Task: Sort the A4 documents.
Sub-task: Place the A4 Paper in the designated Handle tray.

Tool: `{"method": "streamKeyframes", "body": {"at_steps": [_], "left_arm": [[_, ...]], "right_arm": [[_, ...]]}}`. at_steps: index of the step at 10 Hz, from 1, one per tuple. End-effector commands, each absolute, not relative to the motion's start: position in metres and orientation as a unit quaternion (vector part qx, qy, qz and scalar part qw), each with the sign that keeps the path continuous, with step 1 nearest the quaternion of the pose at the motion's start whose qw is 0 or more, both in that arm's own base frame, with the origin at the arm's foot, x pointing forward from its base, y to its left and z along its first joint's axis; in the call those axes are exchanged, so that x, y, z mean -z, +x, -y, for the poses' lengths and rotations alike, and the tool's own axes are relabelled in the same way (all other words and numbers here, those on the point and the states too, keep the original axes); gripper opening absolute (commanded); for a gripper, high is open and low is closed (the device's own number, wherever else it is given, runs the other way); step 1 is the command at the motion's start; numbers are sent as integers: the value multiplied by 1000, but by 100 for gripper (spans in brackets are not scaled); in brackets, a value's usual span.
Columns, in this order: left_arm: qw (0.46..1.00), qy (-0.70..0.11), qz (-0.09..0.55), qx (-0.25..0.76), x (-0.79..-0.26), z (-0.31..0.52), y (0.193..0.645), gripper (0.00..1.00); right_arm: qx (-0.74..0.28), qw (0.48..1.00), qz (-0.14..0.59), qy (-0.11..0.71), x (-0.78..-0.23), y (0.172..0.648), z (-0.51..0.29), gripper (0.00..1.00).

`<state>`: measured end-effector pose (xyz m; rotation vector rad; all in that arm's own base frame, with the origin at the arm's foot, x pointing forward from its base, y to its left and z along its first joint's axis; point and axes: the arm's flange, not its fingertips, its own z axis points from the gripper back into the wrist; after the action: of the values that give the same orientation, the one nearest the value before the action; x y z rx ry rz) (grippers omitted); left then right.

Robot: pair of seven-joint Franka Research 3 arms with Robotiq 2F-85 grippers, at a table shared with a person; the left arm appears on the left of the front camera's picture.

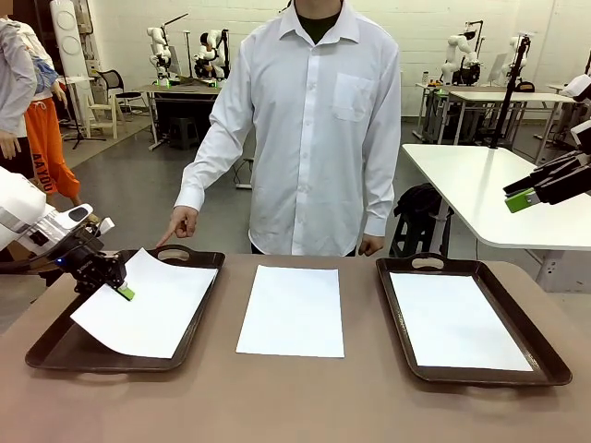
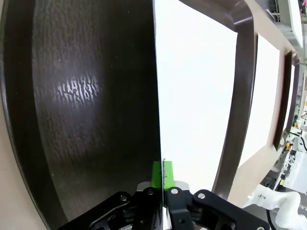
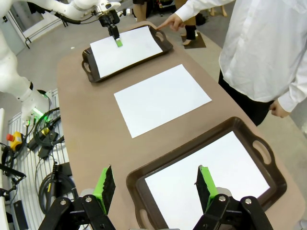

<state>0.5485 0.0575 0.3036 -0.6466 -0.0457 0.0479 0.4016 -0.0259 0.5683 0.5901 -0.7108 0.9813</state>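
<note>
The left gripper [image 1: 118, 290] pinches the left edge of one A4 sheet [image 1: 152, 309] between its green pads [image 2: 156, 173] — the left wrist view shows the paper's edge running straight in between the two fingers. This sheet lies askew over the left tray [image 1: 55, 355], a dark brown handled one, with its right side reaching that tray's right rim. A second A4 sheet [image 1: 293, 309] lies flat on the bare brown table [image 1: 295, 401] between the two trays, touching neither. A third A4 sheet [image 1: 457, 320] lies squarely inside the right tray [image 1: 389, 305]. The right gripper [image 1: 522, 198] hangs raised at the right side, its fingers spread wide and holding nothing — its wrist view looks down on the right tray's end. Across the table, the person's hand [image 1: 180, 224] points one finger down at the left tray's far handle
</note>
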Motion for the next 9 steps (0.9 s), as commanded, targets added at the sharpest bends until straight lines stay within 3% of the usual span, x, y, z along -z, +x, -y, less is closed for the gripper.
{"method": "streamKeyframes", "body": {"at_steps": [1,2,3,4,5,6,7,8,9], "left_arm": [[955,-293,30,-46,-304,-54,545,1],[955,-290,33,-52,-305,-54,544,1],[955,-291,34,-51,-306,-54,543,21],[957,-285,30,-45,-307,-55,543,21],[959,-278,28,-41,-310,-54,543,41],[964,-264,23,-36,-313,-53,543,24],[967,-253,19,-31,-317,-53,543,61],[969,-246,15,-23,-321,-53,542,44],[969,-245,10,-13,-325,-53,541,81]], "right_arm": [[-454,781,329,274,-567,402,26,89],[-454,781,329,274,-567,402,26,89],[-454,781,329,274,-567,402,26,89],[-454,781,329,274,-567,402,26,89],[-454,781,329,274,-567,402,26,89],[-454,781,329,274,-567,402,26,89],[-454,781,329,274,-567,402,26,89],[-454,781,329,274,-567,402,26,89],[-454,781,329,274,-567,402,26,89]]}}
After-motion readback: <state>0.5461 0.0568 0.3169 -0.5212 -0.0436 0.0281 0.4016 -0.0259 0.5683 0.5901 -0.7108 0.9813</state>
